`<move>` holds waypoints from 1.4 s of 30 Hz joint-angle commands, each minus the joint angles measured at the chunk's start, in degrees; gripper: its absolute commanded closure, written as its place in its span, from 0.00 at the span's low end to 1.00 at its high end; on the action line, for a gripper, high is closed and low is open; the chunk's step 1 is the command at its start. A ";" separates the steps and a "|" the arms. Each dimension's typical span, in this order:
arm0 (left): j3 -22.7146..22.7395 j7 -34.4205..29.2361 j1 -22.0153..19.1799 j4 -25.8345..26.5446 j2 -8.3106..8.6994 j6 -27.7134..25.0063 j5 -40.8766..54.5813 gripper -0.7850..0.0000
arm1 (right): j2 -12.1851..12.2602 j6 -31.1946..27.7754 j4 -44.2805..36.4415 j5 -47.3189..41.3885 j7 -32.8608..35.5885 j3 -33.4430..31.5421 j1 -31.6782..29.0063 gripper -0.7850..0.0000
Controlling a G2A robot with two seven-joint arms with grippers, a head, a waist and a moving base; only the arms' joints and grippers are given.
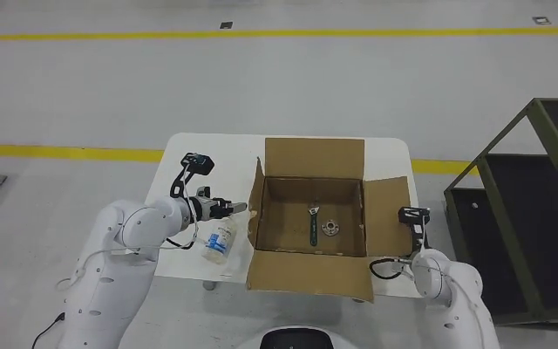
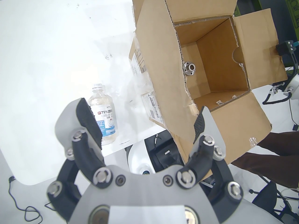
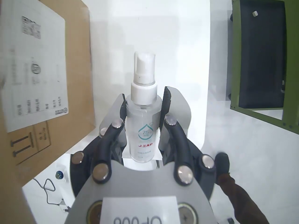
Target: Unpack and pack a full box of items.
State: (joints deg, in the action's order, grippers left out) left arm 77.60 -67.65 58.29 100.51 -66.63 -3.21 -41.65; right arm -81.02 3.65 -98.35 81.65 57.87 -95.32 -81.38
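An open cardboard box [image 1: 309, 262] stands mid-table; a green wrench [image 1: 313, 223] and a metal flange [image 1: 330, 228] lie on its floor. The flange [image 2: 189, 68] also shows past the box wall [image 2: 158, 71]. A clear bottle with a blue-and-white label [image 1: 220, 240] lies on the table left of the box. My left gripper [image 1: 234, 209] hangs open just above and beyond that bottle [image 2: 104, 115], its fingers [image 2: 88, 117] empty. My right gripper [image 3: 144, 93] is shut on a clear spray bottle [image 3: 142, 127] with a white pump, over the table beside the box's right side [image 3: 44, 75].
The box's four flaps are folded outward; the right flap [image 1: 390, 218] reaches over my right arm [image 1: 427, 266]. A green metal cart [image 1: 514, 218] stands off the table's right edge. Bare white tabletop [image 1: 200, 157] lies left of and behind the box.
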 commanded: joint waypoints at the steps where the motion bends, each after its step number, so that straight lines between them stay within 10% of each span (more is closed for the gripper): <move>1: 0.00 0.00 0.00 0.00 0.00 0.00 0.00 0.00 | 0.00 0.18 0.82 0.48 -0.11 0.71 0.24 1.00; 17: 0.00 0.00 0.00 0.00 0.00 0.00 0.00 0.00 | 0.41 0.92 4.57 1.39 -0.89 2.59 0.51 1.00; 34: 0.00 0.00 0.00 0.00 0.00 0.00 0.00 0.00 | 0.79 2.16 3.77 1.14 -1.14 3.14 1.17 0.32; 42: 0.00 0.00 0.00 0.00 0.00 0.00 0.00 0.00 | 1.14 2.70 -4.76 -1.21 -1.76 0.59 -0.17 0.35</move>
State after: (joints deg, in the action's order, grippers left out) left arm 77.60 -67.65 58.29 100.51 -66.63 -3.21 -41.65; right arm -79.93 6.15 -101.08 80.77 56.15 -94.25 -81.27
